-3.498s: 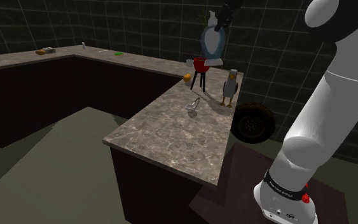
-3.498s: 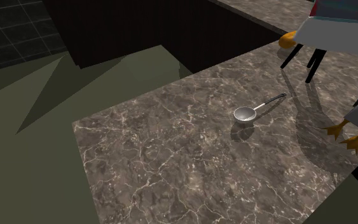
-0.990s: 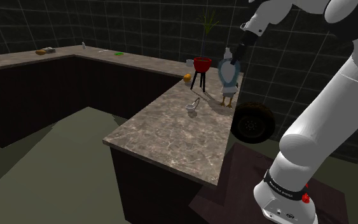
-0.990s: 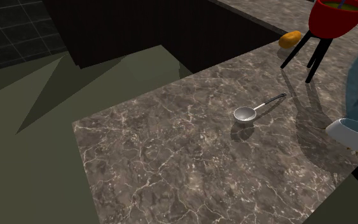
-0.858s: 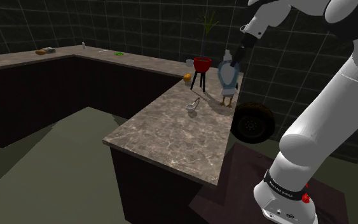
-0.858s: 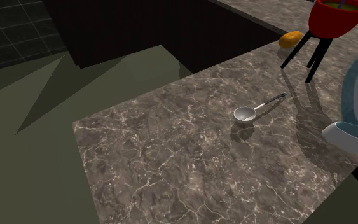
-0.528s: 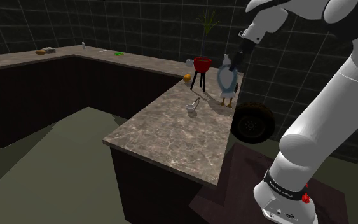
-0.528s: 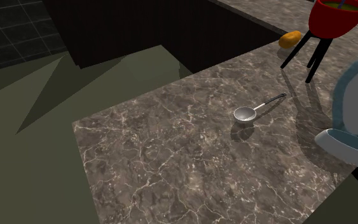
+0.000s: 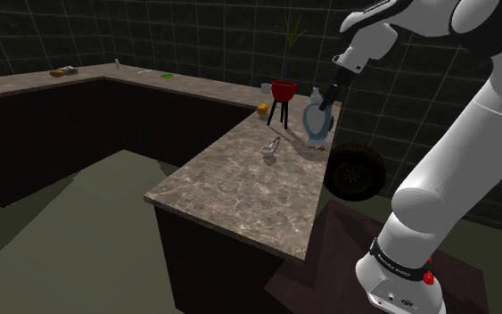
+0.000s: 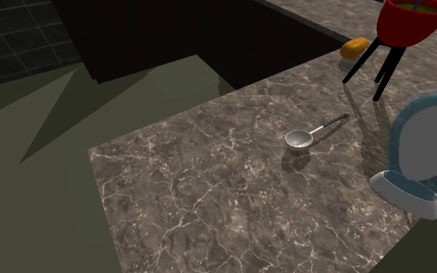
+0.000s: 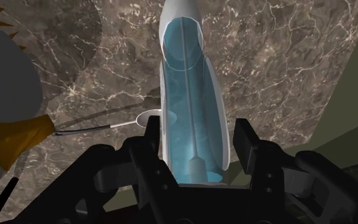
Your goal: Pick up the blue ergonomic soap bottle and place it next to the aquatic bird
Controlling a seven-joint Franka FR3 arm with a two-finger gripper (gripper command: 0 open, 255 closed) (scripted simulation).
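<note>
Blue translucent soap bottle (image 11: 190,95), white at cap and base. It is clasped between the two black fingers (image 11: 151,137) of the gripper (image 11: 196,139), one pad on each broad face of its upper part. The body runs straight away from the gripper toward the brown veined marble counter (image 11: 285,57).

- Shoulder view: the bottle (image 9: 314,123) hangs upright directly beneath the gripper (image 9: 332,93), base low over the counter (image 9: 240,187). Whether it touches the stone cannot be told.
- Second exterior view: the bottle (image 10: 426,151) stands at the counter's (image 10: 209,194) edge.
- Bird (image 11: 6,83): pale grey body, orange webbed feet. It is just beside the bottle, outward of one finger.
- Ladle (image 10: 300,139): small and metal, lying on the counter. From the gripper its bowl (image 11: 147,117) shows partly behind the bottle, handle pointing toward the bird's beak.
- Red bowl (image 10: 410,19): on black legs, beyond the bottle from the gripper.
- Orange object (image 10: 354,48): beside those legs.
- Tyre (image 9: 357,171): below the gripper, off the counter's end.
</note>
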